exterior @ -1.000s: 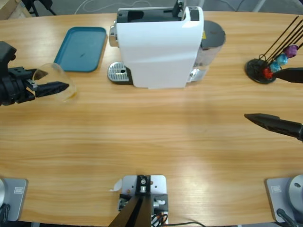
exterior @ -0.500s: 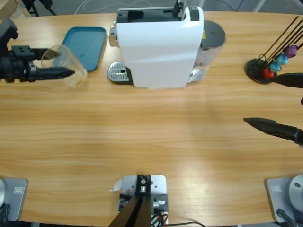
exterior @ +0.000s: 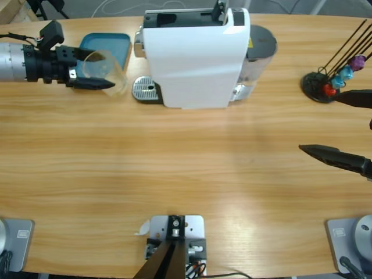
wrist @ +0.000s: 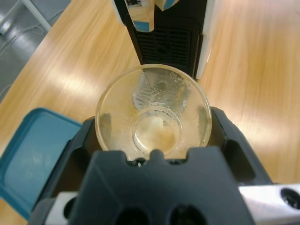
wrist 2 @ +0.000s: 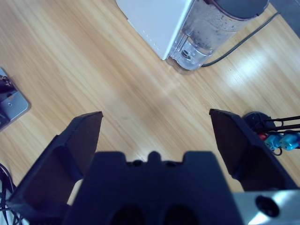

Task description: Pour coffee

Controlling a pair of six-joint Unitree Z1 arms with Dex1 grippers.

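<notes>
Two arms on show, and only one is working. Nearest the camera, low on the table's right side, the right gripper [exterior: 349, 125] hangs with its jaws spread wide and nothing between them, parked well clear of the action (a sensible place to wait, I'd judge). Beyond it, by the far right edge, sits a black capsule stand [exterior: 321, 86] with coloured pods. Now across to the far left: the left gripper [exterior: 100, 74] has its jaws clamped on a clear glass cup [exterior: 104, 71], carried on its side with the mouth facing away from the white coffee machine [exterior: 195, 55]. It sits just beside the machine's metal drip tray [exterior: 145, 89], with the blue tray [exterior: 103, 55] behind. The line-up suggests the cup is headed under the spout. From the left wrist view you look straight down into the cup [wrist: 153, 112]: streaked, wet walls, a pale tan film at the bottom, and no dark coffee in it that I can see.
</notes>
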